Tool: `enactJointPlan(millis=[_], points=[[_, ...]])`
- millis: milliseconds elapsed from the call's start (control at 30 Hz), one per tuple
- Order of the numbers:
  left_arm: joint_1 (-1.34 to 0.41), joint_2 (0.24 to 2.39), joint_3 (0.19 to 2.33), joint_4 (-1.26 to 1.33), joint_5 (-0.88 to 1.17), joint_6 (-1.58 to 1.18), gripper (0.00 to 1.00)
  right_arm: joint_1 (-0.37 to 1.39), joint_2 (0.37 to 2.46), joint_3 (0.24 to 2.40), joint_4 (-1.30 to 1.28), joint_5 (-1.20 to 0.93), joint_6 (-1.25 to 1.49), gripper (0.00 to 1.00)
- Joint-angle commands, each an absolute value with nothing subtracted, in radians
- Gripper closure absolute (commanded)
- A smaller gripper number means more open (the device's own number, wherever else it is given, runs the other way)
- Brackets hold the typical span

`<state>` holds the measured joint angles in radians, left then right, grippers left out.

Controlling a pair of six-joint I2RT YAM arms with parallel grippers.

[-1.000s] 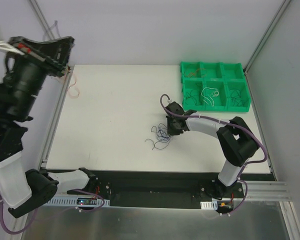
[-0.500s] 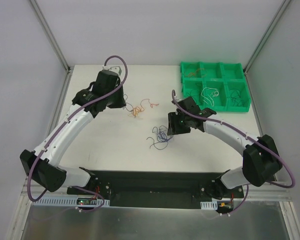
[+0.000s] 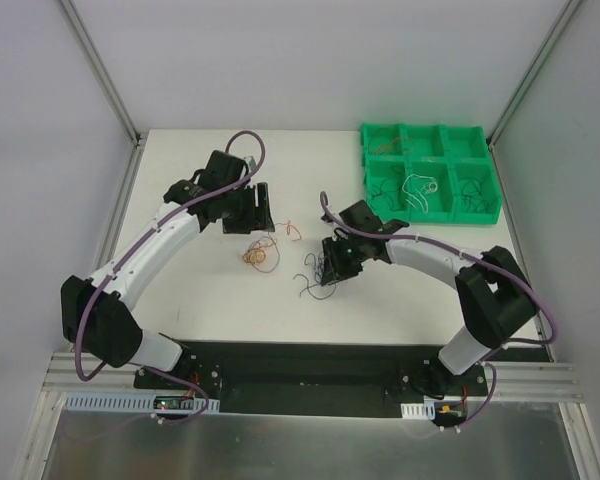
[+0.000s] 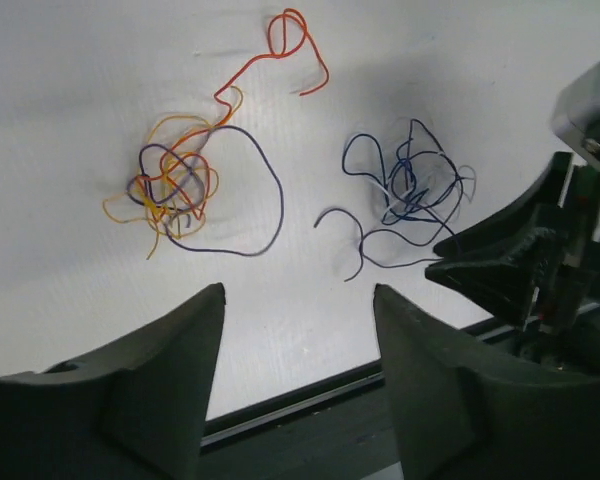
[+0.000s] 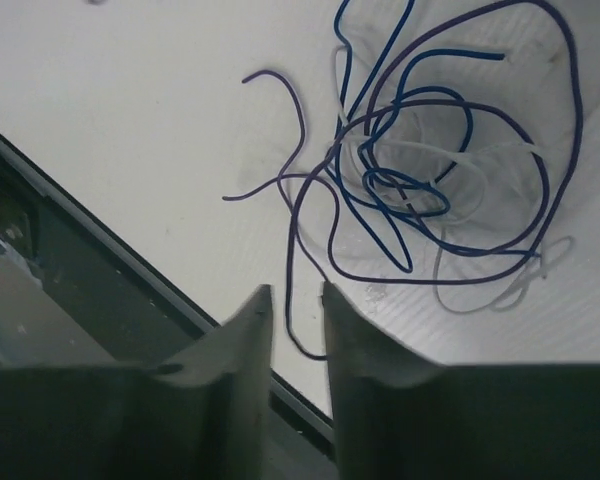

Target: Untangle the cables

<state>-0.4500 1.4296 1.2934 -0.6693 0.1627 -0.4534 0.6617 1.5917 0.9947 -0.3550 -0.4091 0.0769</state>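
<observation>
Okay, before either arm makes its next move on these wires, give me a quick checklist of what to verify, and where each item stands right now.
1. Left gripper empty: ok. Its fingers are apart with nothing between them.
2. Right gripper has a grip: not ok. Its jaws are apart, and a purple strand runs into the gap unclamped.
3. Clumps separated: ok. The orange-red clump and the blue clump lie apart on the table.
4. Orange-red clump untangled: not ok. A purple loop is knotted into it.
5. Grippers clear of each other: ok. They are apart in the top view.
</observation>
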Motion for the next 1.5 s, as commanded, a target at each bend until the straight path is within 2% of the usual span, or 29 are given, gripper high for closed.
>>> enactJointPlan(millis=[0, 33, 67, 233, 267, 333, 367, 500, 567, 700, 733, 800, 867, 1033, 1267, 1367, 1467], points=[[-0.443, 1.329, 1.312, -0.623, 0.207, -0.439, 0.29, 0.666, 1.617, 1.089, -0.366, -0.506, 0.074, 0.88], [-0.443, 1.313, 1.309, -0.603, 0.222, -0.430, 0.27, 0.664, 1.600, 1.115, -0.391, -0.518, 0.068, 0.98], [-0.443, 1.304, 1.304, -0.577, 0.251, -0.420, 0.27, 0.663, 1.563, 1.136, -0.405, -0.535, 0.064, 1.00], [-0.443, 1.273, 1.163, -0.265, 0.526, -0.426, 0.26, 0.640, 1.401, 1.219, -0.431, -0.676, 0.069, 1.00], [-0.445, 1.282, 1.140, -0.211, 0.581, -0.440, 0.23, 0.640, 1.376, 1.239, -0.445, -0.690, 0.074, 1.00], [-0.459, 1.304, 1.112, -0.122, 0.638, -0.443, 0.10, 0.638, 1.352, 1.279, -0.449, -0.704, 0.101, 1.00], [-0.472, 1.311, 1.106, -0.100, 0.640, -0.433, 0.08, 0.640, 1.342, 1.301, -0.451, -0.704, 0.113, 1.00], [-0.517, 1.350, 1.083, -0.003, 0.707, -0.403, 0.08, 0.638, 1.319, 1.396, -0.465, -0.654, 0.140, 1.00], [-0.528, 1.379, 1.075, 0.038, 0.729, -0.411, 0.11, 0.637, 1.319, 1.452, -0.469, -0.649, 0.146, 1.00], [-0.532, 1.454, 1.097, 0.074, 0.638, -0.462, 0.18, 0.638, 1.339, 1.534, -0.468, -0.705, 0.186, 1.00], [-0.532, 1.489, 1.115, 0.077, 0.615, -0.471, 0.22, 0.640, 1.344, 1.557, -0.469, -0.715, 0.199, 1.00], [-0.532, 1.572, 1.167, 0.028, 0.556, -0.476, 0.40, 0.640, 1.350, 1.615, -0.491, -0.713, 0.204, 1.00], [-0.529, 1.653, 1.206, -0.050, 0.509, -0.465, 0.52, 0.638, 1.351, 1.698, -0.517, -0.704, 0.209, 1.00], [-0.502, 1.815, 1.252, -0.204, 0.514, -0.451, 0.69, 0.638, 1.365, 1.972, -0.543, -0.663, 0.227, 1.00], [-0.477, 1.819, 1.169, -0.225, 0.468, -0.414, 0.76, 0.630, 1.401, 2.342, -0.541, -0.568, 0.199, 1.00], [-0.474, 1.789, 1.137, -0.241, 0.430, -0.393, 0.76, 0.614, 1.376, 2.370, -0.535, -0.511, 0.173, 1.00], [-0.471, 1.760, 1.118, -0.259, 0.402, -0.376, 0.76, 0.591, 1.312, 2.269, -0.569, -0.419, 0.123, 1.00]])
